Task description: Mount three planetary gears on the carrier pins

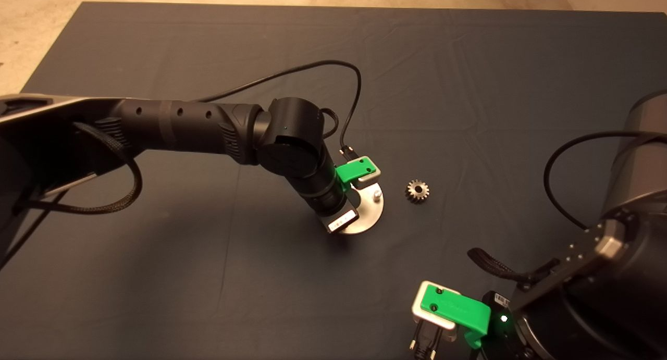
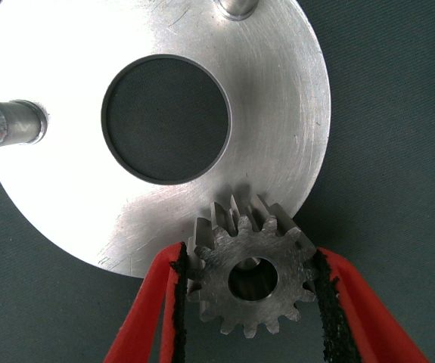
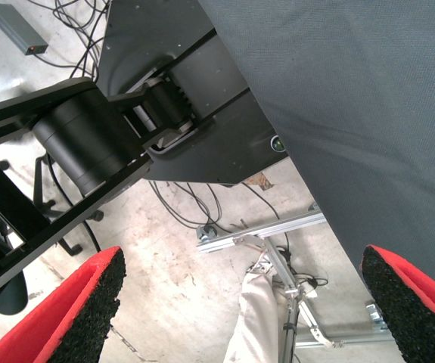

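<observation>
Over flat shiny silver disc [image 2: 293,113], left claw [image 2: 251,291] pinching small grey toothed gear [image 2: 251,276] — centre bore on stud, press straight down. Right claw [image 3: 240,302] spread, parked off table.

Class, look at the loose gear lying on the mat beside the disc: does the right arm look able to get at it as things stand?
Probably yes: the loose gear lies uncovered on the mat, and the parked right gripper, jaws open, has nothing between them.

Dark mat [image 1: 156,276]; cables [image 3: 194,204] on floor beyond.

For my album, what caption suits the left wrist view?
Left gripper holds a gear over a pin at the disc edge.
</observation>
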Available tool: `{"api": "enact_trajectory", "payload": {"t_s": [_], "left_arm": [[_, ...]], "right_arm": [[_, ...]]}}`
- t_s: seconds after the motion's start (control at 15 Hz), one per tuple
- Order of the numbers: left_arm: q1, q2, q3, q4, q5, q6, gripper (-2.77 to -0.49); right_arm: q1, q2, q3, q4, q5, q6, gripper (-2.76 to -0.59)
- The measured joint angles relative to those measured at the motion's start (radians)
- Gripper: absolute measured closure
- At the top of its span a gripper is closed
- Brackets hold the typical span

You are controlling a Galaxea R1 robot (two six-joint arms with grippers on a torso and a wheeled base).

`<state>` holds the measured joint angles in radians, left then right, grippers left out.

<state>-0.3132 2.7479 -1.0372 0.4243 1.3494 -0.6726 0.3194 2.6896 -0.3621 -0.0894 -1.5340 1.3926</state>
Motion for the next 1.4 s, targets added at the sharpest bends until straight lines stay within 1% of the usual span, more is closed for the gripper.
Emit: {"api": "enact_trajectory", "payload": {"t_s": [0.27,0.33,0.47,0.67,0.73,0.87,1.0,1.07,1.13,1.2,1.27,1.33,1.4], "left_arm": [[0.000,0.000,0.000,-0.001,0.000,0.000,-0.92],[0.000,0.000,0.000,-0.001,-0.001,-0.001,-1.00],[0.000,0.000,0.000,-0.002,-0.015,-0.001,-1.13],[0.000,0.000,0.000,-0.002,-0.015,-0.001,-1.19],[0.000,0.000,0.000,-0.002,-0.015,-0.001,-1.29],[-0.001,0.000,0.000,-0.004,-0.015,-0.002,-1.31],[-0.004,0.000,0.000,-0.011,-0.015,-0.003,-1.34],[-0.006,0.000,0.000,-0.030,-0.014,-0.003,-1.44],[-0.012,0.001,0.000,-0.052,-0.014,-0.003,-1.45],[-0.023,0.003,0.000,-0.063,-0.012,-0.006,-1.45],[-0.045,0.003,0.000,-0.074,-0.012,-0.007,-1.48],[-0.070,0.003,-0.001,-0.081,-0.012,-0.007,-1.58],[-0.089,0.003,-0.009,-0.088,-0.010,-0.007,-1.60]], "right_arm": [[0.000,0.000,0.000,0.000,0.000,0.000,-2.33],[0.000,0.000,0.000,0.000,0.000,0.000,-2.33],[0.000,0.000,0.000,0.000,0.000,0.000,-2.33],[0.000,0.000,0.000,0.000,0.000,0.000,-2.33],[0.000,0.000,0.000,0.000,0.000,0.000,-2.33],[0.000,0.000,0.000,0.000,0.000,0.000,-2.33],[0.000,0.000,0.000,0.000,0.000,0.000,-2.33],[0.000,0.000,0.000,0.000,0.000,0.000,-2.33],[0.000,0.000,0.000,0.000,0.000,0.000,-2.33],[0.000,0.000,0.000,0.000,0.000,0.000,-2.33],[0.000,0.000,0.000,0.000,0.000,0.000,-2.33],[0.000,0.000,0.000,0.000,0.000,0.000,-2.33],[0.000,0.000,0.000,0.000,0.000,0.000,-2.33]]}}
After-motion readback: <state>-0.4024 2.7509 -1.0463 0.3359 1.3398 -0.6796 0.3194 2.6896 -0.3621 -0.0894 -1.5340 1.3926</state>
